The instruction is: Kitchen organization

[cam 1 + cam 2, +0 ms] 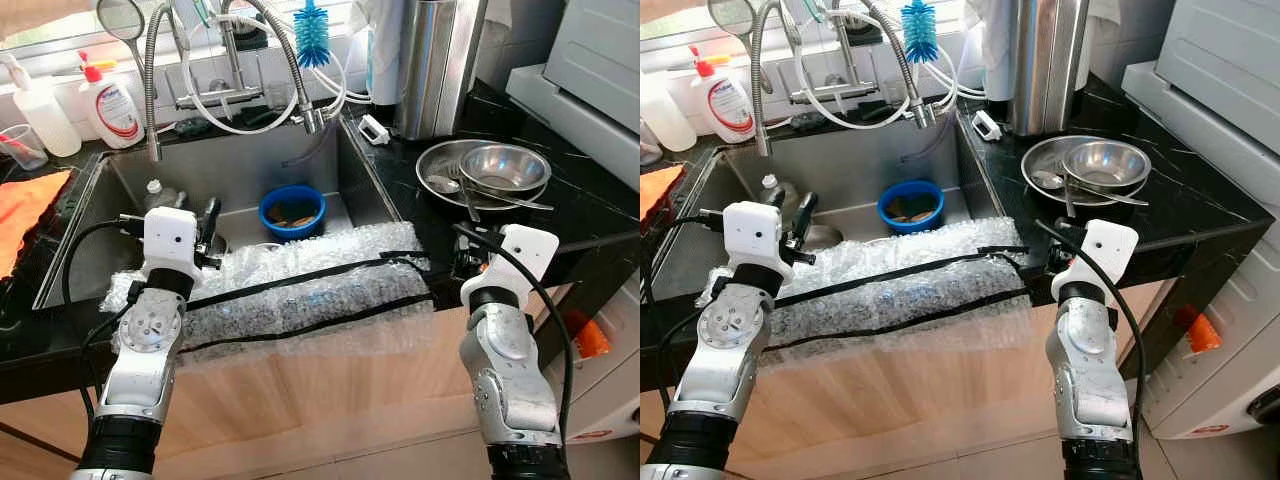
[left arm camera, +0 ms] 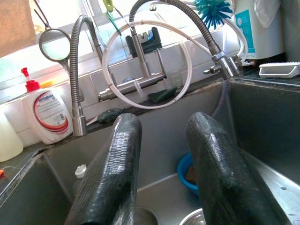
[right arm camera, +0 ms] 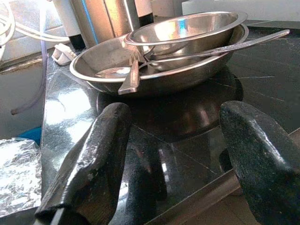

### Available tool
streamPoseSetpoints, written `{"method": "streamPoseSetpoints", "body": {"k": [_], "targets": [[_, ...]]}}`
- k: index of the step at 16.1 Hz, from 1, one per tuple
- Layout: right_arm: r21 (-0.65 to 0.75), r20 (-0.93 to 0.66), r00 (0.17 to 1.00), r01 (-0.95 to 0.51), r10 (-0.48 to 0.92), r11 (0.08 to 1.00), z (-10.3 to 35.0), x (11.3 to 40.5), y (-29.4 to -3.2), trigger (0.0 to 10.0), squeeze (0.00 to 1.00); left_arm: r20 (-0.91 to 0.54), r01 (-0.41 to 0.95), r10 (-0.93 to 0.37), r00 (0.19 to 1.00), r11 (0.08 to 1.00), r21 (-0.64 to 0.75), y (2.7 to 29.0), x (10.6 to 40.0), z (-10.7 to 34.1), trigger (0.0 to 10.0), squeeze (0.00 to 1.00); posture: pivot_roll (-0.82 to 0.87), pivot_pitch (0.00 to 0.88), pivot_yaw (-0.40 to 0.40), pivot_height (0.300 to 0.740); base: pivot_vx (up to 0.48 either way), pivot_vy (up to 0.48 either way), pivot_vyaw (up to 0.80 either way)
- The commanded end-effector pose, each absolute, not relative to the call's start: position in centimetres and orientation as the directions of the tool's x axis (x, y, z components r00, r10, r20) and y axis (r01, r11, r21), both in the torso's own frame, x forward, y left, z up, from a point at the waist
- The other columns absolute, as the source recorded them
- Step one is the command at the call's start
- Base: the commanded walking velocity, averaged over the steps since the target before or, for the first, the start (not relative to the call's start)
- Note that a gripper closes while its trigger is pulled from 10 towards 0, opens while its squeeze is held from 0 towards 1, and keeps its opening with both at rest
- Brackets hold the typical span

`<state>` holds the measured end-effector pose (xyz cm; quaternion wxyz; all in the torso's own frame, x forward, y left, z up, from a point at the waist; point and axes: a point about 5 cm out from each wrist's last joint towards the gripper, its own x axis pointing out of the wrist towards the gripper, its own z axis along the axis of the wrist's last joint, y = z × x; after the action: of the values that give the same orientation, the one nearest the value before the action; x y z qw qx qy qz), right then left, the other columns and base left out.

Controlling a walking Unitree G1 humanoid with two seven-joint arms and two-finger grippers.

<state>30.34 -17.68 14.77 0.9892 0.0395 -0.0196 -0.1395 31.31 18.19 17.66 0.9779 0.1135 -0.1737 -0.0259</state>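
Both pincers are held open and empty: the left pincer [image 2: 161, 173] is poised above the sink [image 1: 130, 195], the right pincer [image 3: 173, 187] low over the black tabletop [image 1: 590, 215] edge, near two nested steel dishes [image 3: 159, 61]. One fork [image 3: 132, 75] and one long-handled utensil are seen in them. One blue bowl [image 1: 292, 212] sits in the sink, its contents hard to make out. Bubble wrap [image 1: 300, 285] is draped over the front rim.
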Motion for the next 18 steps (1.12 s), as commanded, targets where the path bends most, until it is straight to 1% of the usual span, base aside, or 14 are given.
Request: {"method": "streamPoseSetpoints", "body": {"k": [1,4,6,11,12,13,14,15,18], "targets": [[0.077,0.069,0.966,0.243,-0.248,0.967,15.7,30.8,-17.1,10.0,0.00,0.336,0.008,-0.091,0.937,0.971,0.240,18.2,31.4,17.7,10.0,0.00,-0.16,0.000,0.086,0.740,0.000,0.000,0.00],[0.077,0.071,0.971,0.221,-0.226,0.972,15.9,31.1,-16.9,10.0,0.00,0.335,0.009,-0.092,0.938,0.971,0.240,18.2,31.4,17.7,10.0,0.00,-0.16,0.000,0.089,0.740,0.000,0.000,0.00],[0.067,0.099,0.972,0.207,-0.213,0.976,16.5,31.7,-16.8,10.0,0.00,0.335,0.009,-0.092,0.938,0.970,0.241,18.1,31.4,17.7,10.0,0.00,-0.16,0.000,0.088,0.740,0.000,0.000,0.00],[0.061,0.105,0.972,0.205,-0.211,0.977,16.6,31.9,-16.8,10.0,0.00,0.334,0.010,-0.094,0.938,0.970,0.245,18.0,31.4,17.6,10.0,0.00,-0.16,0.000,0.086,0.740,0.000,0.000,0.00],[0.060,0.104,0.972,0.204,-0.210,0.977,16.6,32.0,-16.9,4.3,0.00,0.334,0.011,-0.095,0.938,0.969,0.246,18.0,31.4,17.6,10.0,0.00,-0.16,0.000,0.086,0.740,0.000,0.000,0.00],[0.056,0.102,0.972,0.205,-0.210,0.977,16.5,32.0,-16.9,1.7,0.00,0.333,0.011,-0.096,0.938,0.969,0.247,18.0,31.4,17.6,10.0,0.00,-0.16,0.000,0.086,0.740,0.000,0.000,0.00],[0.055,0.100,0.973,0.205,-0.210,0.977,16.5,32.0,-16.9,2.7,0.00,0.333,0.012,-0.096,0.938,0.969,0.247,18.0,31.4,17.6,10.0,0.00,-0.16,0.000,0.085,0.740,0.000,0.000,0.00],[0.053,0.096,0.974,0.201,-0.205,0.978,16.4,32.0,-16.9,10.0,0.00,0.333,0.012,-0.096,0.938,0.969,0.246,17.9,31.4,17.6,10.0,0.00,-0.16,0.000,0.084,0.740,0.000,0.000,0.00],[0.047,0.083,0.978,0.187,-0.191,0.981,16.2,32.1,-16.6,10.0,0.00,0.334,0.013,-0.097,0.938,0.969,0.245,17.9,31.4,17.6,10.0,0.00,-0.16,0.000,0.082,0.740,0.000,0.000,0.00]]}}
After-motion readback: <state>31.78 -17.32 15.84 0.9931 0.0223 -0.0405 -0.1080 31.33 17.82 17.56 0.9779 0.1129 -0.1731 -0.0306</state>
